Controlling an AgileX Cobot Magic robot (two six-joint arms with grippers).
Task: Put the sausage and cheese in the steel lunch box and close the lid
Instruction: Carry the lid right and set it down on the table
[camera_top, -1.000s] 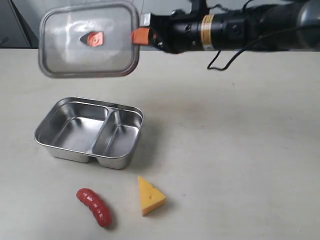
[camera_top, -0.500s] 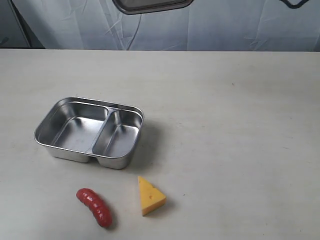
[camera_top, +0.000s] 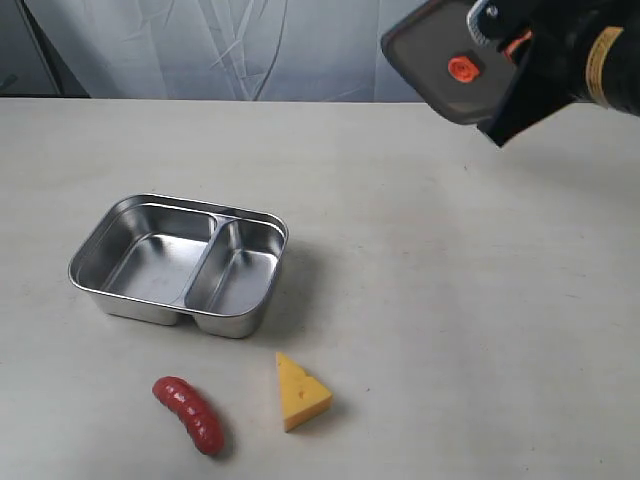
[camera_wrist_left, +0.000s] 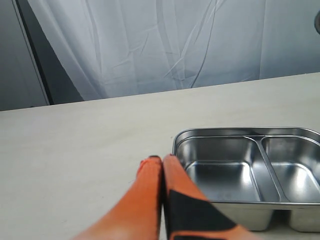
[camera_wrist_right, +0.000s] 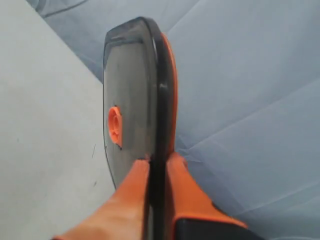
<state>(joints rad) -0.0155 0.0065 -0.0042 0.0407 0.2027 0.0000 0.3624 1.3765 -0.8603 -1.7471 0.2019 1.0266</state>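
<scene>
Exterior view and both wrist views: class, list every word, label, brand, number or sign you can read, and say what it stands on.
No text can be read in any view.
The right arm's yellow band: possibly a label, too blurred to read.
On the lid, steel lunch box, sausage and cheese: no lettering shows.

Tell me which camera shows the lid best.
The right wrist view: the lid is close and large, clamped in the right gripper, with valve and orange seal visible. The exterior view shows it smaller, partly cropped. The left wrist view shows no clear lid.
</scene>
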